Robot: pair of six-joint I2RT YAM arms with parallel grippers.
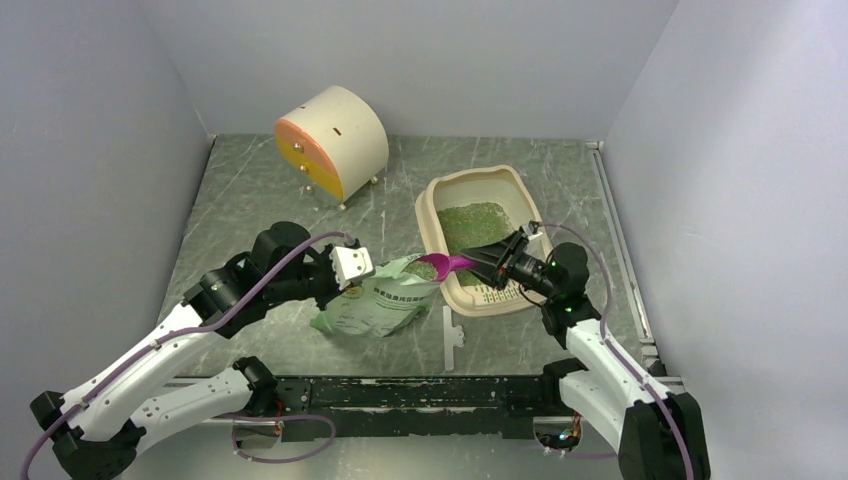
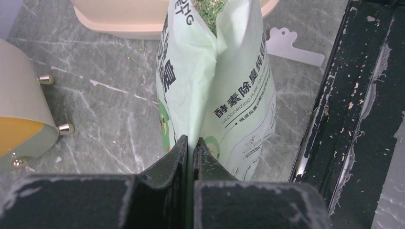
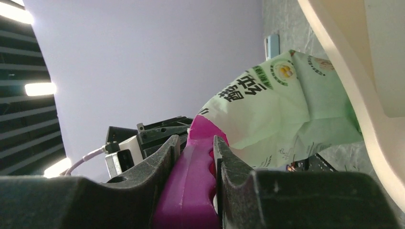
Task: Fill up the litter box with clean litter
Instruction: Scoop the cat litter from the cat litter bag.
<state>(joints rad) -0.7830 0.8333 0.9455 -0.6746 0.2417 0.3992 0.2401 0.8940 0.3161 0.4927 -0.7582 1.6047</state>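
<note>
Both grippers are gripping: the left gripper (image 2: 192,143) is pinching a fold of the bag (image 2: 229,95) tight and propping its mouth up, while the right gripper (image 3: 196,143) is clamping the handle of the scoop (image 1: 442,264). Just past the right fingers, the bowl is resting at the bag's mouth, seemingly loaded. Beside them, the litter box (image 1: 432,205) is sitting part-covered with litter (image 1: 475,222). Scooping seems to be under way. The next move, I judge, is calling for a level lift, a swing over the rim and a tip.

The light-green litter bag (image 2: 239,86) has writing on it. Big dark Chinese letters run down its front: 酵素除臭纯豆. Next to them, small letters say DEODORIZING PURE TOFU CAT. Near the top, bits of bigger words show: NG and ET. The tiny print is too small to read.
</note>
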